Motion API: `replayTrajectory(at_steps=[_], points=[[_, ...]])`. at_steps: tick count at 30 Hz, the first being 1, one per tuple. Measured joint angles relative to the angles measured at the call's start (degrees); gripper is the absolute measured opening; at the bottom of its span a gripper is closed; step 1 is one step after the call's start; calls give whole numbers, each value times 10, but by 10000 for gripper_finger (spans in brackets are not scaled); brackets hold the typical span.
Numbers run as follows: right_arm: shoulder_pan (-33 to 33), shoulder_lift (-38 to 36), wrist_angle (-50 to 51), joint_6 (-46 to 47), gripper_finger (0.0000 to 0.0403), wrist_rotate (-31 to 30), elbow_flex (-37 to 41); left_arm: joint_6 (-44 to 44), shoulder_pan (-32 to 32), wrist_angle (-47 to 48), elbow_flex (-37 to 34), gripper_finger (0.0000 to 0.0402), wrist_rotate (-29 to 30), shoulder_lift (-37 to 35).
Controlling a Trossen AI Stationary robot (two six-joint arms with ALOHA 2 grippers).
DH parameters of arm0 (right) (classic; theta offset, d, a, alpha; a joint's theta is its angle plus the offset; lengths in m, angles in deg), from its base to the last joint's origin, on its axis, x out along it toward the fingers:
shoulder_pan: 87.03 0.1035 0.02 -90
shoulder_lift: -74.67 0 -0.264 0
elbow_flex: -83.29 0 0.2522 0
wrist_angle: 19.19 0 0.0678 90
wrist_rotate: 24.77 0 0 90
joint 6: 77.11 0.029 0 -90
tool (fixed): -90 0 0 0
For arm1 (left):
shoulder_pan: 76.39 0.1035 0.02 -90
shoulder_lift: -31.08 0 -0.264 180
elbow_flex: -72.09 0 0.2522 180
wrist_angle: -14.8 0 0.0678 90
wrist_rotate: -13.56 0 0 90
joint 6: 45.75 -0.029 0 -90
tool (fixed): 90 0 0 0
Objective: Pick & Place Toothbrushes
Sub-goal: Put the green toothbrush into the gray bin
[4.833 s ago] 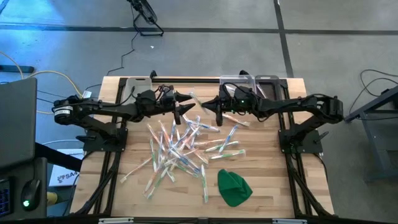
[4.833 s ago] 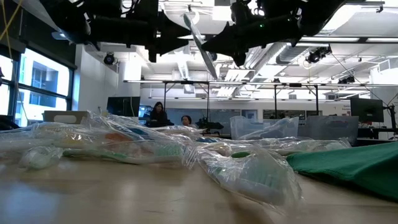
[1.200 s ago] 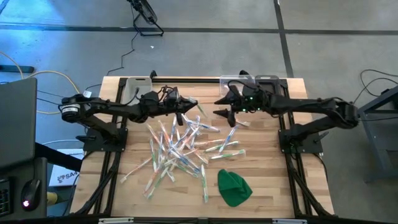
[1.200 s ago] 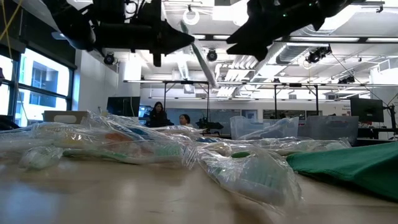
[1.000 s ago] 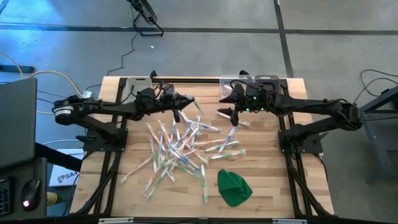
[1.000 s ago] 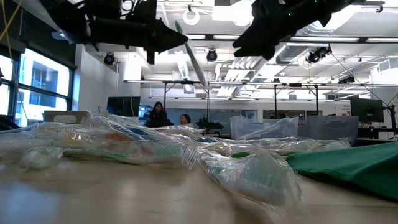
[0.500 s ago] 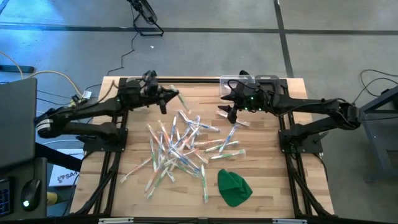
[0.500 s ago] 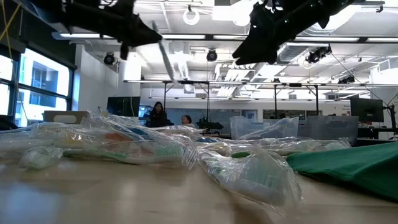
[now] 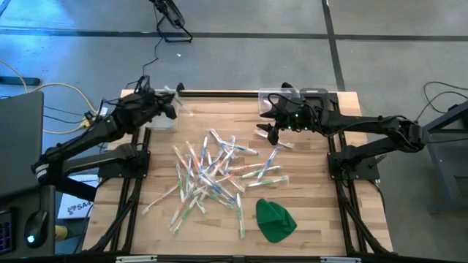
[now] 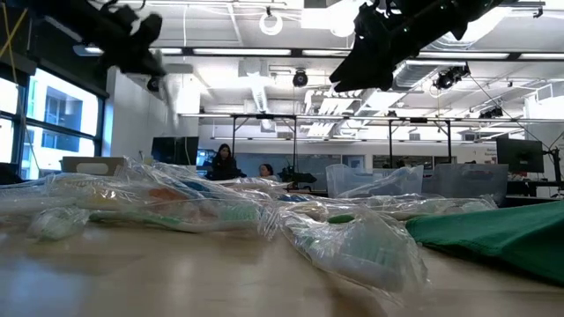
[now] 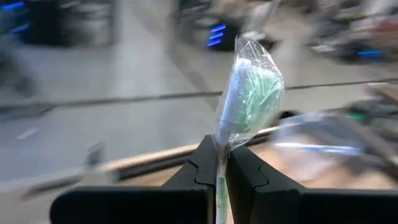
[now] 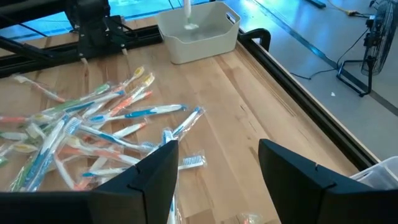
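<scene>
Many wrapped toothbrushes (image 9: 212,172) lie heaped on the middle of the wooden table and also show in the right wrist view (image 12: 93,124). My left gripper (image 9: 172,108) is at the far left corner, over a clear bin (image 9: 159,121), shut on one wrapped toothbrush with a green head (image 11: 249,93). That brush shows over the bin (image 12: 199,31) in the right wrist view (image 12: 187,14). My right gripper (image 9: 269,126) hovers open and empty above the far right part of the heap (image 12: 217,168). My left gripper pinches the toothbrush's thin handle (image 11: 219,163) between its two fingers (image 11: 245,171), just behind the head. The wrapped green head sticks out beyond the fingertips. The brush is lifted clear of the table, above the bin.
A green cloth lump (image 9: 275,219) lies near the front right. More clear bins (image 9: 292,96) stand at the far edge right of centre. Bare wood lies along the table's left and right sides. People sit in the room beyond (image 10: 225,160).
My left gripper has swung from the far middle of the table toward the far left corner, now shut on the toothbrush, and now stands over the clear bin. The heap has not moved.
</scene>
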Motion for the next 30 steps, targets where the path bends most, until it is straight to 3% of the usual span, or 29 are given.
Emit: replayTrajectory(at_steps=[5,9,14,19,30], points=[[0,0,1,0,215,0,0,69,22,92,0,6,93,13],[0,0,1,0,215,0,0,88,44,114,0,6,150,36],[0,0,7,0,215,0,0,105,74,125,0,6,150,66],[0,0,7,5,215,0,0,160,94,172,0,6,113,104],[0,1,13,5,215,0,0,208,97,199,0,18,102,178]])
